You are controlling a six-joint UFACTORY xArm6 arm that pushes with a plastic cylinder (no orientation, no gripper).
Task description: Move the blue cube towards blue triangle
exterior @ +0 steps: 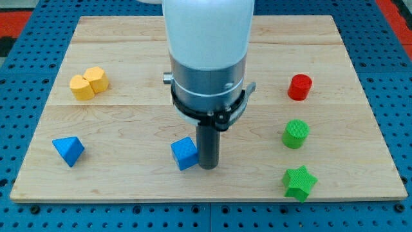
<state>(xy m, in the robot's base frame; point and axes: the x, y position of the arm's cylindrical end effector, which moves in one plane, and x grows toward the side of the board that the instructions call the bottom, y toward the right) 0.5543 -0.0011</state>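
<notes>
The blue cube (185,153) sits on the wooden board near the bottom middle of the view. The blue triangle (68,150) lies far to its left, near the board's left edge. My tip (208,166) stands just to the right of the blue cube, touching or almost touching its right side. The white arm body above hides the board's top middle.
Two yellow blocks (89,82) sit together at the upper left. A red cylinder (299,87), a green cylinder (296,133) and a green star (299,182) stand in a column at the right. The board (129,187) ends near the view's bottom.
</notes>
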